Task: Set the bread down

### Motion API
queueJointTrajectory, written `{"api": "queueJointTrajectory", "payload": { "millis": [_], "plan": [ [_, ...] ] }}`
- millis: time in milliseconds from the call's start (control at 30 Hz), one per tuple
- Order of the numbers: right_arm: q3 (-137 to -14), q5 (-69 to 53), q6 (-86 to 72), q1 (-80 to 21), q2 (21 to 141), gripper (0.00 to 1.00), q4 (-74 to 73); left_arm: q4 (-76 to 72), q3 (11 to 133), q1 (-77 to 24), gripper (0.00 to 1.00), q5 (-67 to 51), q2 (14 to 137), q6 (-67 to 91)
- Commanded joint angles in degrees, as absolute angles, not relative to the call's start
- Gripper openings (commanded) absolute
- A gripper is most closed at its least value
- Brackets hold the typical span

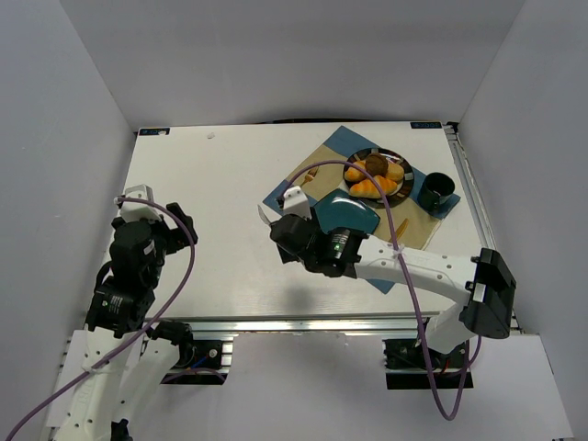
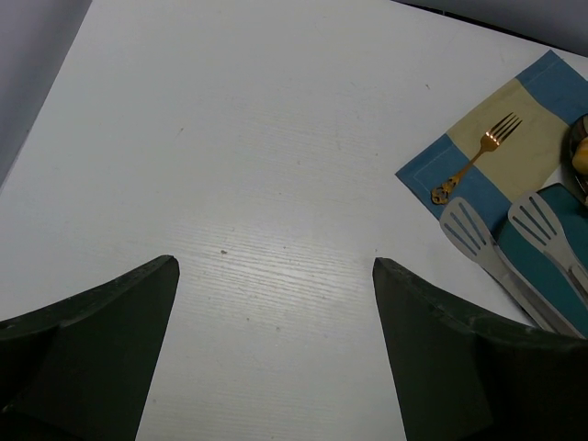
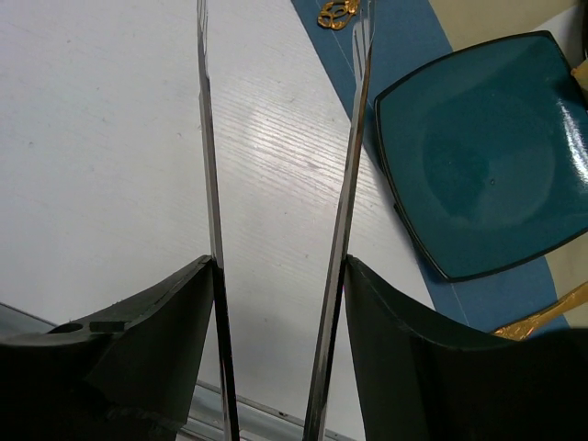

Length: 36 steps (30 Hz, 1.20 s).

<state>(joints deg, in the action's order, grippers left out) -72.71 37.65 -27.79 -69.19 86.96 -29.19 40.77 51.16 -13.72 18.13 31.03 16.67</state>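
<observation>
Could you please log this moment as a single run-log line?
bread: on round plate, not picked | right gripper: holding tongs, nothing between them | left gripper: open over table | teal plate: empty

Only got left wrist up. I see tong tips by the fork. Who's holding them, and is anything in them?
Observer: The right gripper is shut on the tongs. The right wrist view shows nothing between the blades.
Operator: So where's the bread?
Observer: In the top view, the bread sits on the round plate at the far side of the table, among the golden pastries.
Operator: Teal plate?
Observer: In the right wrist view, what shows of the teal plate is bare.
</observation>
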Motion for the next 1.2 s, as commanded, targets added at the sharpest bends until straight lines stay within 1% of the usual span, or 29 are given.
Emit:
{"api": "queueJointTrajectory", "payload": {
  "millis": [0,200,333,467,567,633,767,867,967,1133,1167],
  "plan": [
    [-75.94,42.27,-28.74,-69.70,85.08,0.63,-29.53,39.64,51.86,-13.71,0.98,16.53,32.25,17.31],
    [-78.57,43.68,-28.65,-70.31,85.34,0.63,-31.54,37.18,49.92,-13.71,0.98,14.07,30.85,18.63],
    [-79.89,46.31,-31.02,-70.66,85.78,0.63,-34.19,37.53,50.01,-13.71,0.98,13.36,30.76,18.55],
    [-82.08,50.53,-35.50,-70.58,87.45,0.60,-38.13,38.32,50.71,-13.71,0.98,13.89,30.67,17.84],
    [-87.00,53.07,-39.45,-70.58,90.78,0.60,-44.02,38.58,51.24,-13.71,0.98,14.59,30.67,17.14],
    [-92.35,54.48,-41.65,-70.58,93.94,0.60,-49.27,38.58,51.42,-13.71,0.98,14.94,30.67,16.88],
    [-97.20,55.99,-42.71,-70.40,97.12,0.60,-52.64,38.94,52.12,-13.71,0.98,15.03,31.29,16.52],
    [-97.39,55.63,-43.59,-69.09,96.95,0.60,-53.09,38.76,52.56,-13.71,0.98,14.42,31.55,16.70],
    [-95.54,53.88,-43.59,-66.02,93.97,0.60,-52.56,38.67,52.47,-13.71,0.98,14.06,31.82,17.14],
    [-91.15,49.14,-41.32,-58.11,88.95,0.60,-50.19,37.62,51.33,-13.71,0.98,12.66,31.38,17.84],
    [-89.84,48.26,-40.35,-55.31,87.81,0.60,-49.66,37.53,51.07,-13.71,0.98,12.66,31.29,18.02]
  ]
}}
